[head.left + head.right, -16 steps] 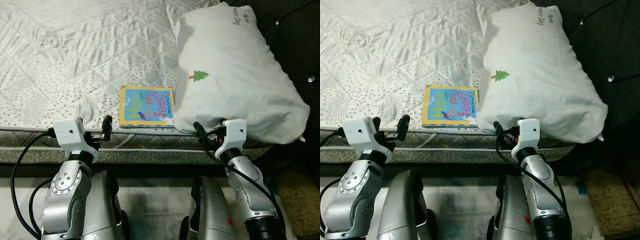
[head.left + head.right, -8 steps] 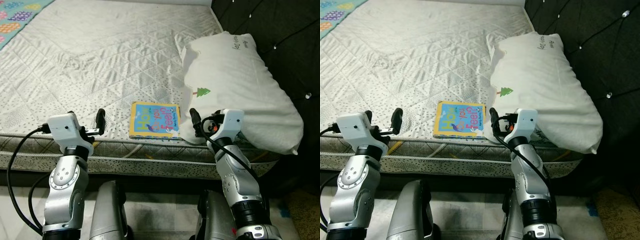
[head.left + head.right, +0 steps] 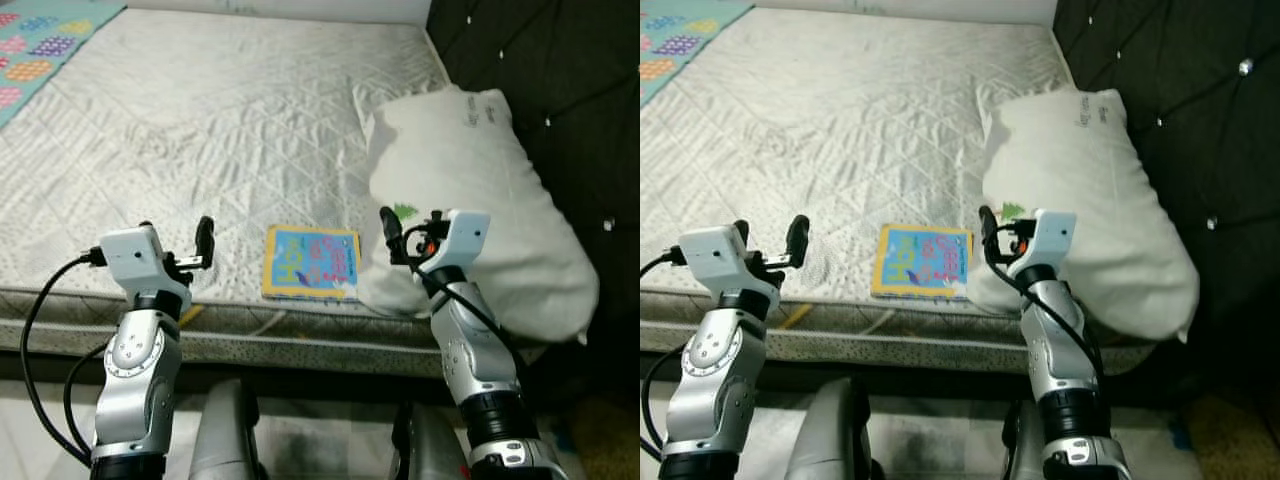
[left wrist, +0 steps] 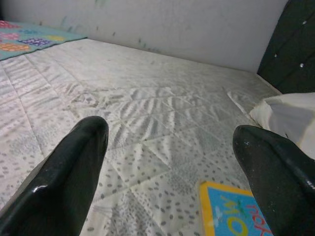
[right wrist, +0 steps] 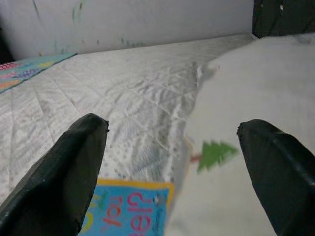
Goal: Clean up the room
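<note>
Two grippers: both raised over the near edge of the bed, holding nothing.
Left gripper (image 4: pixel 167 162): fingers spread wide, above the mattress (image 3: pixel 200 130) to the left of the book.
Right gripper (image 5: pixel 172 162): fingers spread wide, at the near corner of the pillow, just right of the book.
Book (image 3: pixel 311 263): blue cover with a yellow border, flat on the mattress near its front edge, between the two grippers; its right edge meets the pillow.
Pillow (image 3: pixel 480 200): white, small green tree print, lying against the dark tufted headboard (image 3: pixel 560 70).
Blanket (image 3: pixel 45 40): colourful, at the far left corner of the bed.
</note>
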Tool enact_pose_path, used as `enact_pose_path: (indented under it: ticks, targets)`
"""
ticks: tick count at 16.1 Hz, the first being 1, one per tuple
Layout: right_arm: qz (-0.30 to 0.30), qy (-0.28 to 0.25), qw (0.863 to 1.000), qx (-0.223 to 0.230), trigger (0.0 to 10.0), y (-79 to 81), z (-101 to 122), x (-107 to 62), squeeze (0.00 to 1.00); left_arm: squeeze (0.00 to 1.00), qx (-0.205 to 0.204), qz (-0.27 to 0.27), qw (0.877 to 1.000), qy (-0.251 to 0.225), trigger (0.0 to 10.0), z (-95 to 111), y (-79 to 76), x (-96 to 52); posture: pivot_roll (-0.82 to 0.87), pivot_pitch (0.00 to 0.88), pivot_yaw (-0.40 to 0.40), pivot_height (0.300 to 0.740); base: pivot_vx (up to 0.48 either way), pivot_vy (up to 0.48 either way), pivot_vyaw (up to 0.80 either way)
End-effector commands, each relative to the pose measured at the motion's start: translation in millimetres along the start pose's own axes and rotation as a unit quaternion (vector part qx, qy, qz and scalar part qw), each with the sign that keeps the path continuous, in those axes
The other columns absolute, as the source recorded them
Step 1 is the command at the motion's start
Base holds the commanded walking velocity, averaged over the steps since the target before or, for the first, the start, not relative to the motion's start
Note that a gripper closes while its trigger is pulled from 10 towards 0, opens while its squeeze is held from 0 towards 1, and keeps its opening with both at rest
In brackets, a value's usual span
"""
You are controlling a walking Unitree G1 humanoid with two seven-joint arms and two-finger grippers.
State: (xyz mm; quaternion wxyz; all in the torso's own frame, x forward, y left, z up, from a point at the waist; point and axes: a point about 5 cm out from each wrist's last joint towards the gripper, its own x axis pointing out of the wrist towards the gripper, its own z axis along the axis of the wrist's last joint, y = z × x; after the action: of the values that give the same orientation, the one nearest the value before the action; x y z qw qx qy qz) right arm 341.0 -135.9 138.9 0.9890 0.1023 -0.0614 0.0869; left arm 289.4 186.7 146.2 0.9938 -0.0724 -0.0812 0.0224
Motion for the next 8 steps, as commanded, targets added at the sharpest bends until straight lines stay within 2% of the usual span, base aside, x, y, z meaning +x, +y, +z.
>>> enact_pose_path:
  ticks: [1,8]
  targets:
    - [-0.003,-0.004,1.000,0.004,10.0,-1.5,1.5,1.4,0.00,0.00,0.001,0.001,1.000,0.000,10.0,-0.6,-1.1,0.6,0.12,0.037,-0.009,0.641,0.000,0.000,0.00]
    - [-0.027,-0.007,1.000,0.000,10.0,-8.7,-2.5,-4.1,0.00,0.00,0.005,-0.003,1.000,0.012,10.0,-10.8,-0.2,-3.5,0.12,0.012,0.005,0.711,0.000,0.000,0.00]
